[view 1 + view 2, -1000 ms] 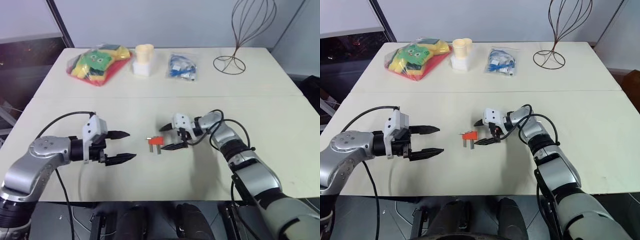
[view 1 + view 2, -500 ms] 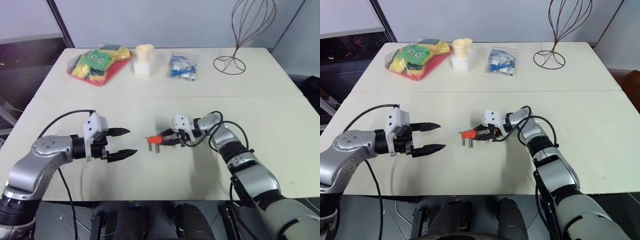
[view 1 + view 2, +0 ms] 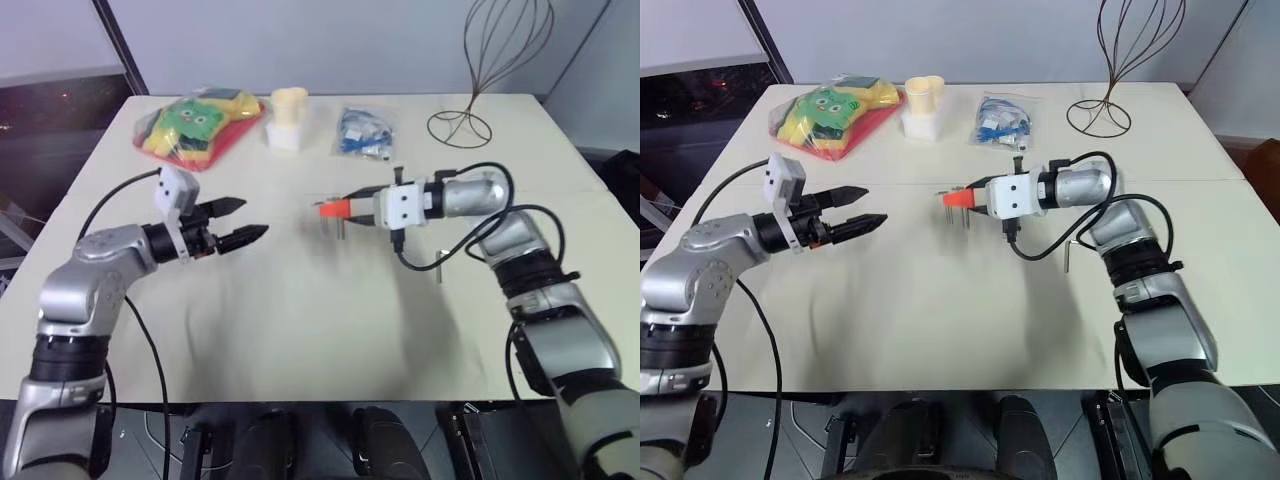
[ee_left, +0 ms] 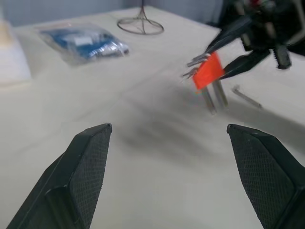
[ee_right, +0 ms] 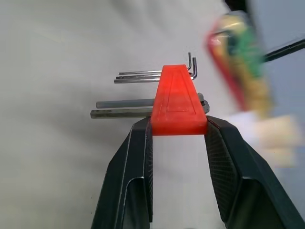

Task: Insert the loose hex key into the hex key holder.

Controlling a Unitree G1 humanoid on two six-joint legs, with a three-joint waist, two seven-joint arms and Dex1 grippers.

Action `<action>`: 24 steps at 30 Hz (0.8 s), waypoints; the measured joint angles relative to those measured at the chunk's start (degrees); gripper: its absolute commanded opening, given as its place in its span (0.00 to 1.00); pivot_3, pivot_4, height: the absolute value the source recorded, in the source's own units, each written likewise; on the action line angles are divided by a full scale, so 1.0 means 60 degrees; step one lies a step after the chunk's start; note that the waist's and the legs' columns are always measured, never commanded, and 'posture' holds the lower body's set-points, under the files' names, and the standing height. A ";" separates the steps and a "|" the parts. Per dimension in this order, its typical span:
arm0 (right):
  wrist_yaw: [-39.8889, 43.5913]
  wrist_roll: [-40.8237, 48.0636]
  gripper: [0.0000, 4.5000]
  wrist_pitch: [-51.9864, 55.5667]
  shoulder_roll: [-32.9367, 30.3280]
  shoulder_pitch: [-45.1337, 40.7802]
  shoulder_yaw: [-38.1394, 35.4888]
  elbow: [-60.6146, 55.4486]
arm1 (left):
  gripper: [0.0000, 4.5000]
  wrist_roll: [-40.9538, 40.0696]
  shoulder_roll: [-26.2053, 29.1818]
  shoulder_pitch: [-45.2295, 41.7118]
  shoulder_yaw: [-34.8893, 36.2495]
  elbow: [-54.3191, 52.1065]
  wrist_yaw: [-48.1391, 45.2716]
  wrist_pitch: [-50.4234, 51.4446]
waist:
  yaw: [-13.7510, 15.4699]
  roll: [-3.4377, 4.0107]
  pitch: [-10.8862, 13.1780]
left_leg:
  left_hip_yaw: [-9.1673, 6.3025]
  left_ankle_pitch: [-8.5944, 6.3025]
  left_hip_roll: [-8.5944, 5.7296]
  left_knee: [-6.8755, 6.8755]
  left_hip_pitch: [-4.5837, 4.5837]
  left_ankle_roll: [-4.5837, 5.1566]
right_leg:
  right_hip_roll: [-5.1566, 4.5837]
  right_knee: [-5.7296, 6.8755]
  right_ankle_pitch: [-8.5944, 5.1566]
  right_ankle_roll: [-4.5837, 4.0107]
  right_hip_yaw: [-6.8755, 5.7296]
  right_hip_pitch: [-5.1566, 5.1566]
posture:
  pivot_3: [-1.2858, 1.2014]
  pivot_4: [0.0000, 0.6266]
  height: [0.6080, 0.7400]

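Right gripper (image 5: 177, 131) is pinching the holder (image 3: 331, 209) by its red-orange block, one black finger on each side, and is carrying it in the air above the middle of the table (image 3: 300, 330), with the grey keys sticking out of the block. Lying flat on the table, the loose key (image 3: 440, 265) is sitting near the right forearm, well apart from the holder and touched by neither gripper. Left gripper (image 3: 238, 221) is hovering above the table with its fingers (image 4: 86, 167) spread wide and nothing between them, pointing across toward the holder but staying well apart from it. Along the far side of the table, a red-yellow-green bag (image 3: 195, 125) is lying at the left, a pale cup on a white block (image 3: 288, 118) is standing beside it, a clear bag of blue parts (image 3: 364, 134) is lying next along, and a wire stand (image 3: 470, 105) is standing at the right.
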 measured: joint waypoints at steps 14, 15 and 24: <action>-0.3906 -0.2252 0.22 -0.2371 -0.0113 -0.0613 0.0335 0.0576 | 0.90 0.0037 -0.1992 -0.2621 -0.0848 0.3166 -0.1945 -0.0153 | -0.0033 -0.0006 0.0001 | 0.0008 0.0020 0.0004 0.0008 -0.0003 -0.0026 | 0.0011 0.0000 0.0000 0.0001 0.0003 0.0006 | 0.52 0.24 1.00; -0.3941 -0.2254 0.22 -0.2369 -0.0116 -0.0613 0.0350 0.0576 | 0.90 0.0131 -0.2026 -0.2772 -0.0847 0.3369 -0.2049 -0.0304 | -0.0033 -0.0006 0.0001 | 0.0008 0.0020 0.0004 0.0008 -0.0003 -0.0025 | 0.0011 0.0000 0.0000 0.0001 0.0003 0.0005 | 0.52 0.24 1.00; -0.3780 -0.1949 0.22 -0.2247 -0.0163 -0.0555 0.0418 0.0187 | 0.90 0.0633 -0.2489 -0.3185 -0.0935 0.4492 -0.2541 -0.1145 | -0.0037 -0.0006 0.0001 | 0.0008 0.0020 0.0006 0.0008 -0.0003 -0.0025 | 0.0014 0.0001 0.0000 0.0002 0.0003 0.0005 | 0.52 0.24 1.00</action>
